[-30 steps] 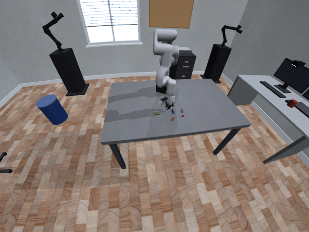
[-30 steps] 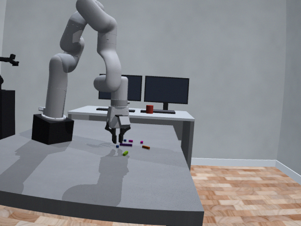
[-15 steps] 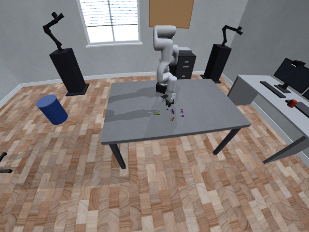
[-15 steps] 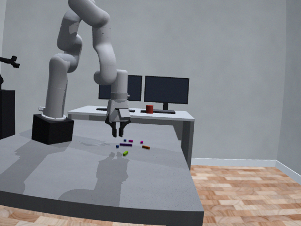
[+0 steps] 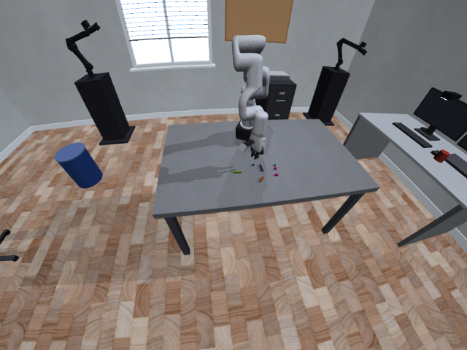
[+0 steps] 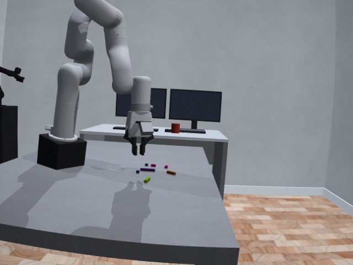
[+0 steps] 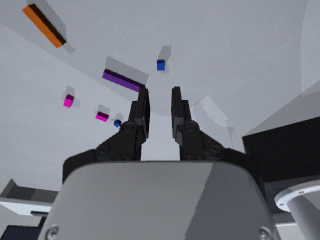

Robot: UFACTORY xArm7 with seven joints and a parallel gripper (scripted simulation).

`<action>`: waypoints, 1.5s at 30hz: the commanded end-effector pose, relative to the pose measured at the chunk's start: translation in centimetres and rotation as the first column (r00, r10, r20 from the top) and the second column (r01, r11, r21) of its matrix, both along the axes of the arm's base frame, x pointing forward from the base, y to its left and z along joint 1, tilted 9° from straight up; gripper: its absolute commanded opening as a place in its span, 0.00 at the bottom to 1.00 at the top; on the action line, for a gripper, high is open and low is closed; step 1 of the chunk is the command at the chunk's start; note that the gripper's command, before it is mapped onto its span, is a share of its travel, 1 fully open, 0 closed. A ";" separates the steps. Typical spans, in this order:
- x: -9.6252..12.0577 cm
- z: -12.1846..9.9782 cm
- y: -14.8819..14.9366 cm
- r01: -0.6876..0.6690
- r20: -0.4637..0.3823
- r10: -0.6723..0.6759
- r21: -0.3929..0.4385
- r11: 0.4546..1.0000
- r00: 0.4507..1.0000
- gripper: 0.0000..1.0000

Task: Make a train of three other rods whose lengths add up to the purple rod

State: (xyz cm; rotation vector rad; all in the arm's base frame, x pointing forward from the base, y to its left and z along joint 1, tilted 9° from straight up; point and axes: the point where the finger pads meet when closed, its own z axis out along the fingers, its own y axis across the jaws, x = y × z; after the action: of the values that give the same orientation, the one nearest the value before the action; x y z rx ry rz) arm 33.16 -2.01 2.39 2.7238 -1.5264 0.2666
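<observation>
While part-open, empty end effector point(image 5: 257, 154) point(image 6: 138, 152) point(image 7: 160, 98) is hovering, one blue rod point(image 5: 252, 165) point(image 6: 137, 171) point(image 7: 161, 65) is lying at wrist-view twelve o'clock, probably needing centred, square descent, fingers clearing purple rod point(image 5: 261, 168) point(image 6: 147, 169) point(image 7: 122, 81).

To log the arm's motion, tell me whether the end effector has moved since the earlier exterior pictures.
Yes, upward: in the exterior view the end effector now hangs higher relative to the purple rod.
</observation>
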 end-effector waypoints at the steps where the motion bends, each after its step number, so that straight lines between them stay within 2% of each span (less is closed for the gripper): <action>1: 0.0 0.7 0.0 -0.001 -0.004 0.001 0.007 1.000 1.000 0.24; 10: -0.1 1.7 0.1 -0.001 -0.004 0.001 0.007 1.000 1.000 0.24; 19: -0.2 1.9 0.1 -0.001 -0.004 0.001 0.007 1.000 1.000 0.24; 20: -0.2 1.9 0.1 -0.001 -0.004 0.001 0.007 1.000 1.000 1.00; 45: -0.1 1.9 0.2 0.022 0.000 -0.022 0.010 1.000 1.000 1.00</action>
State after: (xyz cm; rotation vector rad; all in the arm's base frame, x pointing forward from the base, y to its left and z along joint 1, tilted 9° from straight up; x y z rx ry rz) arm 32.90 -1.88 4.18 2.7250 -1.5344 0.2522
